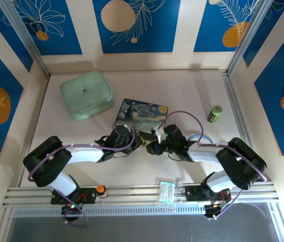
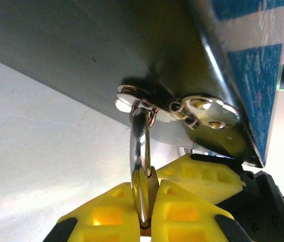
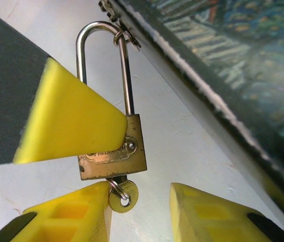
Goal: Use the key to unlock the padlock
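Note:
The brass padlock [image 3: 113,154] hangs by its silver shackle [image 3: 81,55] from the clasp [image 2: 202,112] of the starry-night box [image 1: 142,115]. My left gripper [image 2: 149,212] is shut on the padlock body [image 2: 154,184], and one of its yellow fingers [image 3: 66,121] presses the body's side. The small round-headed key [image 3: 123,194] sticks out of the padlock's underside with a tiny ring through its head. Just below it, my right gripper [image 3: 139,212] stands open. Its left finger [image 3: 66,212] lies against the key head, and the right finger [image 3: 212,212] is well apart from it.
A pale green lidded container [image 1: 86,95] sits at the back left. A small green can [image 1: 215,114] stands at the right. Both arms meet at the box's near edge, around the middle of the table [image 1: 132,171]. A small clear packet [image 1: 167,190] lies on the front rail.

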